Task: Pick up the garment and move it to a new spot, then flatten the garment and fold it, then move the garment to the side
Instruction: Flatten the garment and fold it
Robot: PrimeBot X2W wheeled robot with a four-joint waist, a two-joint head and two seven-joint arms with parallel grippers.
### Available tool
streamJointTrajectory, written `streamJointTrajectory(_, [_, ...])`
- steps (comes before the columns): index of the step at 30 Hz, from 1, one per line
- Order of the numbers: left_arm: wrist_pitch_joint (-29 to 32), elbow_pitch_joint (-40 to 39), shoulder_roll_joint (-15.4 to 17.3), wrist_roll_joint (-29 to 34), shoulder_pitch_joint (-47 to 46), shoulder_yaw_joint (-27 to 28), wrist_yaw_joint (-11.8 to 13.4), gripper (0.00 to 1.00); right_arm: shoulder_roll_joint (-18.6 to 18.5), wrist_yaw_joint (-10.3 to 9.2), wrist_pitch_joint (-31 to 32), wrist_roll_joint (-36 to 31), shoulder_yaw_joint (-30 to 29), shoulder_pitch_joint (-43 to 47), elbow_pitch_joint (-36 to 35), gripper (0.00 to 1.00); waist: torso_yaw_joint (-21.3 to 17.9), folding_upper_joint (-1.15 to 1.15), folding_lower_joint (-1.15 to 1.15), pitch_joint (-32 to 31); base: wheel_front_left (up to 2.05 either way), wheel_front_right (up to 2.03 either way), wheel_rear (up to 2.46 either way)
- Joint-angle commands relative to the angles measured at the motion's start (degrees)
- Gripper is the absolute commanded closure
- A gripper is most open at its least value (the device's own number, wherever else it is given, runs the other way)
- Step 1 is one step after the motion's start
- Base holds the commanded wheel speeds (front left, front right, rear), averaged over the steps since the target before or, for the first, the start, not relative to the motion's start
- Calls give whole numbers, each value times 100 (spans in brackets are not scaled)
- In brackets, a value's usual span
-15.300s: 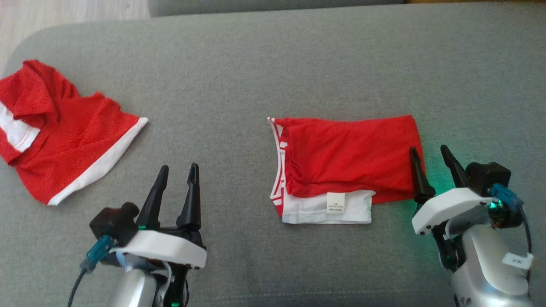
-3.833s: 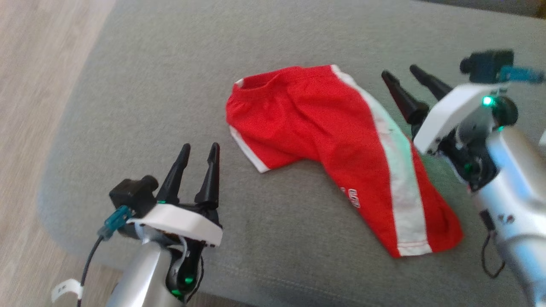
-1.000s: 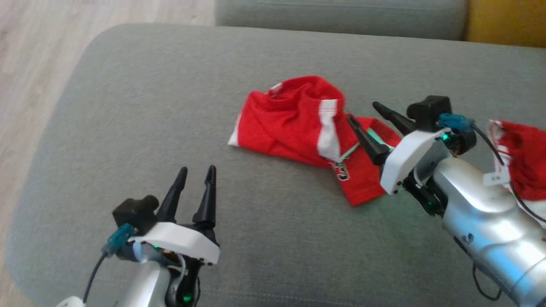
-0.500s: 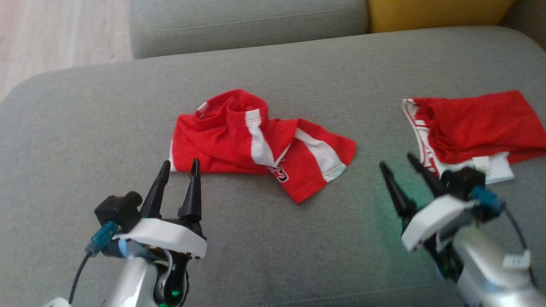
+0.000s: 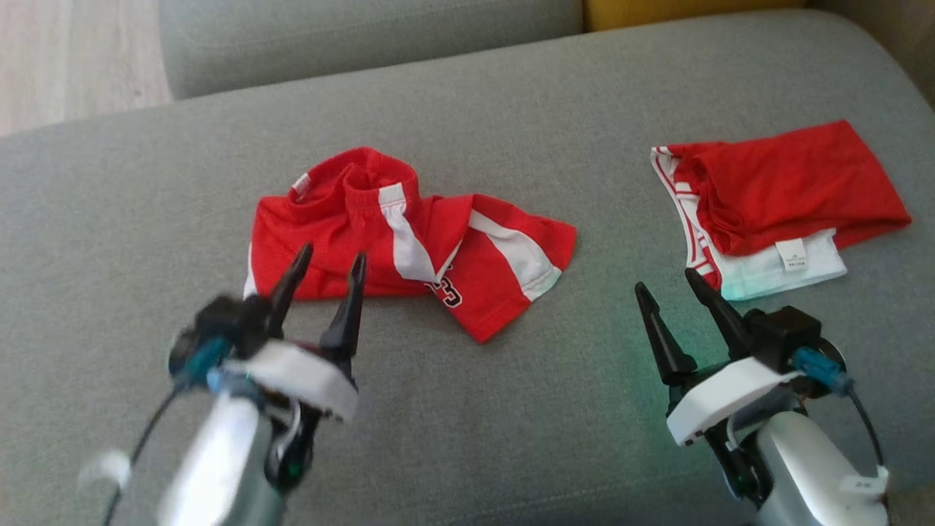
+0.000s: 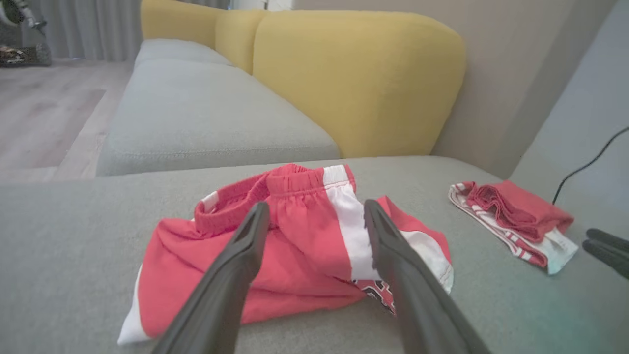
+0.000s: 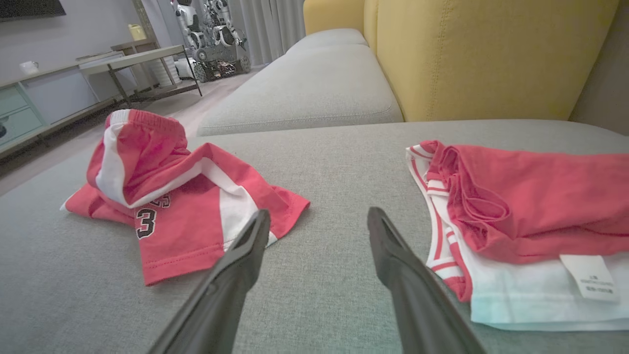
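Landmark, garment [image 5: 438,223]: red shorts with white side stripes and a printed 3. They lie bunched on the grey cushion [image 5: 467,424], with the waistband humped up and one leg lapped across the other, so they are not flat.
Folded piece [image 5: 789,186]: a red and white item with its label showing, lying to the right of the garment and well apart from it. It is judged to be set aside there so the working area stays free.
Left gripper [image 5: 331,253]: it hovers at the garment's near left edge with its jaws wide and nothing between them. In its wrist view the left gripper [image 6: 315,205] points at the waistband hump, probably to take that side.
Right gripper [image 5: 664,279]: it sits to the right of the garment, between it and the folded piece, touching neither. Its jaws are wide and empty. The placement suits a reach for the right leg hem.
Yellow backrest [image 6: 354,78]: it rises beyond the garment.
Stage, judged: the garment appears to have been laid in its new spot, and flattening comes next.
Next move, judged: a low pinch at each side, then a pull apart to spread the cloth.
Risk, judged: thin fabric on a soft cushion may slip, or the overlapped layers may be caught together.
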Motion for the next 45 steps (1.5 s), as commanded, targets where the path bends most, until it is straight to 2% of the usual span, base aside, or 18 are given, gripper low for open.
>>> streamJointTrajectory(1, [35, -4, 268, 90, -718, -30, -78, 0, 97, -4, 67, -114, 4, 17, -303, 0, -65, 0, 0, 106, 0, 0, 0])
streamJointTrajectory(4, [343, 155, 495, 107, -1154, -351, -127, 0, 162, -4, 128, -180, -38, 53, -403, 0, -110, 0, 0, 157, 0, 0, 0])
streamJointTrajectory(7, [913, 186, 954, -174, -1866, -1251, -144, 0, 253, -4, 187, -243, -40, 51, -484, 0, -215, 0, 0, 218, 0, 0, 0])
streamJointTrajectory(11, [1684, 32, 1755, -1083, -2741, -2618, -146, 0, 361, -4, 214, -258, 49, 0, -479, 0, -398, 0, 0, 242, 0, 0, 0])
streamJointTrajectory(15, [2411, -173, 2461, -2140, -3485, -3641, -147, 0, 420, -4, 193, -227, 155, -55, -424, 0, -578, 0, 0, 253, 0, 0, 0])
streamJointTrajectory(21, [2796, -214, 3301, -2974, -4414, -4959, -147, 0, 515, -4, 127, -51, 317, -127, -280, 0, -841, 0, 0, 285, 0, 0, 0])
streamJointTrajectory(24, [2699, 31, 3418, -3038, -4676, -5293, -148, 0, 527, -4, 89, -15, 353, -152, -224, 0, -915, 0, 0, 302, 0, 0, 0])
streamJointTrajectory(29, [2659, 391, 3426, -3145, -4911, -5596, -148, 0, 532, -4, 54, 9, 424, -176, -131, 0, -990, 0, 0, 327, 0, 0, 0])
streamJointTrajectory(37, [2988, 580, 3319, -3124, -4977, -5713, -148, 0, 567, -4, 13, 21, 503, -233, -26, 0, -1042, 0, 0, 382, 0, 0, 0])
streamJointTrajectory(44, [3358, 423, 3384, -3070, -4899, -5717, -148, 0, 606, -4, -42, 30, 560, -306, 57, 0, -1078, 0, 0, 476, 0, 0, 0])
streamJointTrajectory(45, [3405, 402, 3388, -3084, -4888, -5717, -148, 46, 612, -4, -51, 30, 566, -312, 74, 0, -1077, 0, 0, 485, 0, 0, 0])
